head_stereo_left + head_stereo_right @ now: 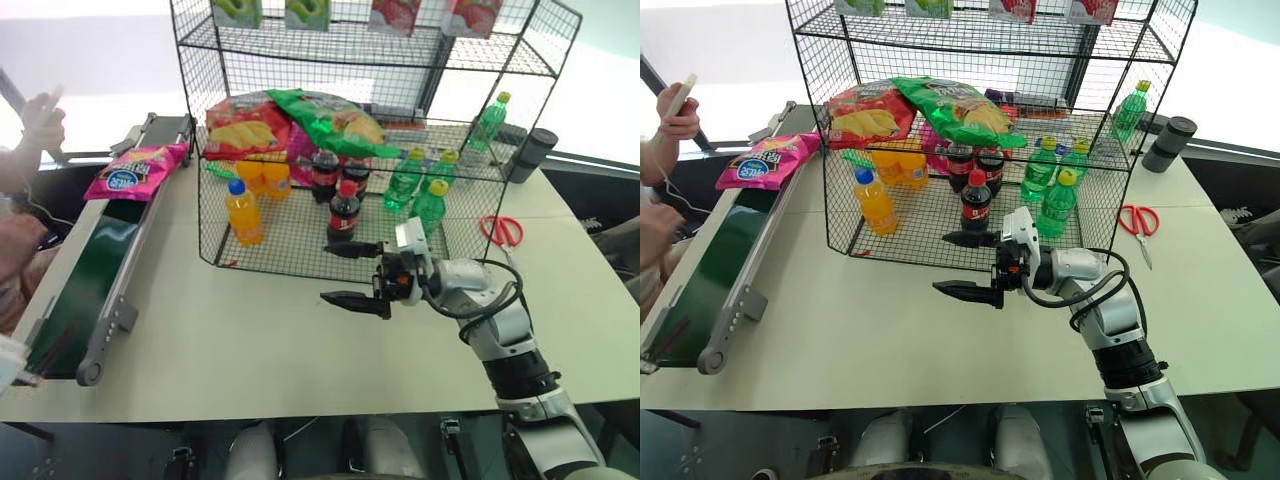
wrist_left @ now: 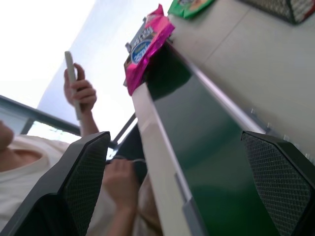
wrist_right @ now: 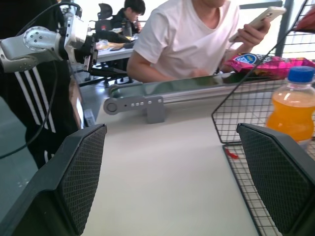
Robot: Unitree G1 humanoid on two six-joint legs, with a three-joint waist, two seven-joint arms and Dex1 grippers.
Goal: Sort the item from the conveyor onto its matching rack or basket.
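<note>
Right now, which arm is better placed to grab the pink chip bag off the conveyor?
Left, probably: the left gripper is open along the conveyor toward the pink chip bag; the right gripper sits before the rack.

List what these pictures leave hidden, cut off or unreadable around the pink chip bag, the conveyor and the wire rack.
- Pink chip bag: small print too small to read in the head views; the conveyor frame hides its underside in the left wrist view.
- Conveyor's near end: left corner partly covered by the left gripper in the left eye view.
- Wire rack: top tier's packets cropped by the upper edge.
- Red chip bag: partly covered by the green chip bag.
- Person's phone screen: faces away.
</note>
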